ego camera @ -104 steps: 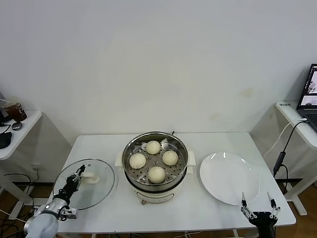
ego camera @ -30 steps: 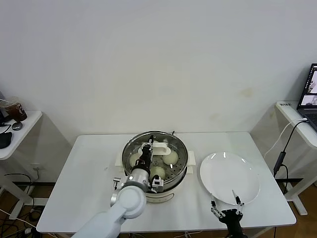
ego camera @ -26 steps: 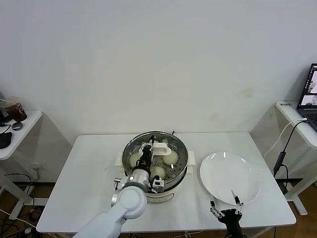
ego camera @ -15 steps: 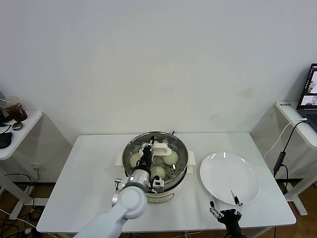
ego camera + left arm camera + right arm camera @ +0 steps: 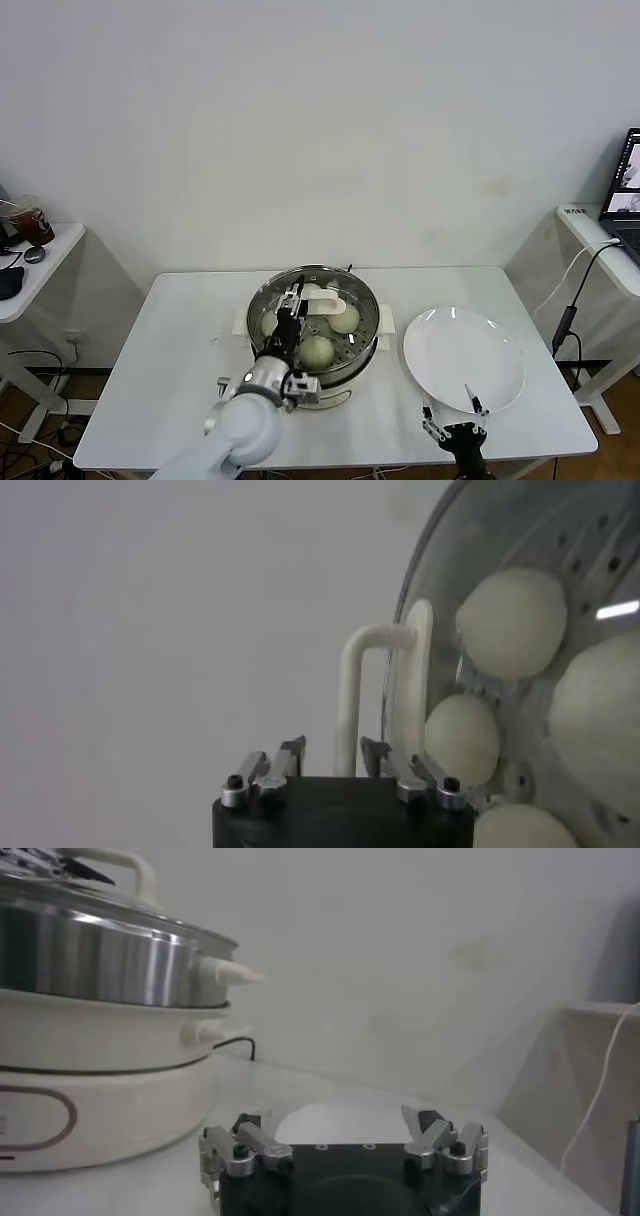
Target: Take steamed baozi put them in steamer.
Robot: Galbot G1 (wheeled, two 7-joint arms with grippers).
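Straddling the lid handle (image 5: 352,695) over the steamer (image 5: 330,360), the left gripper's (image 5: 333,760) fingers (image 5: 290,752) stand released.

Bare lab or office: white table (image 5: 180,330), side desks, laptop (image 5: 625,195).

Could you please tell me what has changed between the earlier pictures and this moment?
The left gripper carried the glass lid from the table's left side onto the steamer, and its fingers have now opened off the lid's handle. The four baozi and plate stayed put; the open right gripper moved sideways and lower.
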